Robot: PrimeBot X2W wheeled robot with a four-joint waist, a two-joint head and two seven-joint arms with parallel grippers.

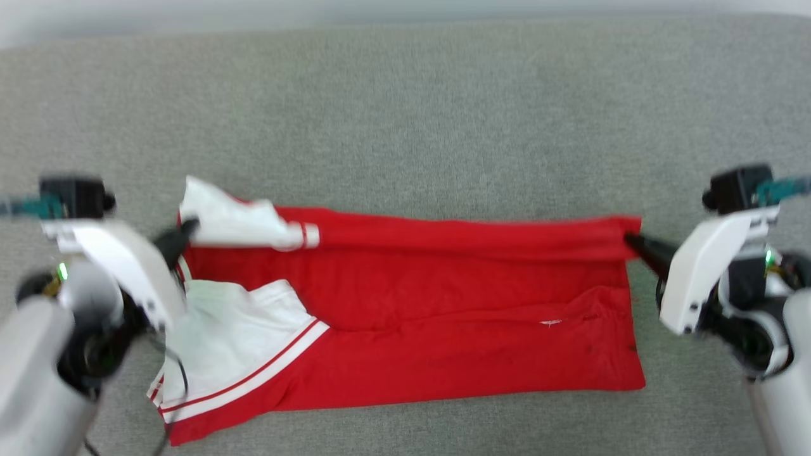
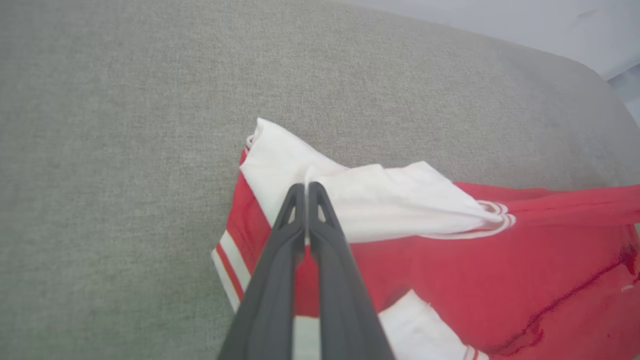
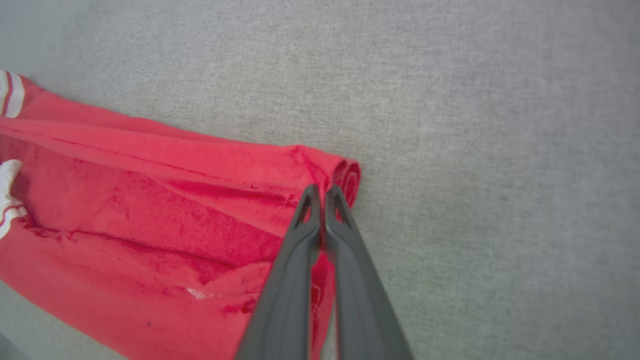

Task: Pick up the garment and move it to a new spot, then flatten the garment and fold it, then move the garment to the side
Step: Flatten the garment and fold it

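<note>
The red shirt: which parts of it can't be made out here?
Head view: whatever the garment has under its folded-over far edge.
Head view: its sleeve end, partly behind the left gripper.
Head view: small white mark, too small to read.
Right wrist view: it runs off the left and bottom edges.

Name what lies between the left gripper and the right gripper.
In the head view, the garment spans the stretch: its far red edge runs from the left gripper, shut on a white sleeve, to the right gripper.
</note>
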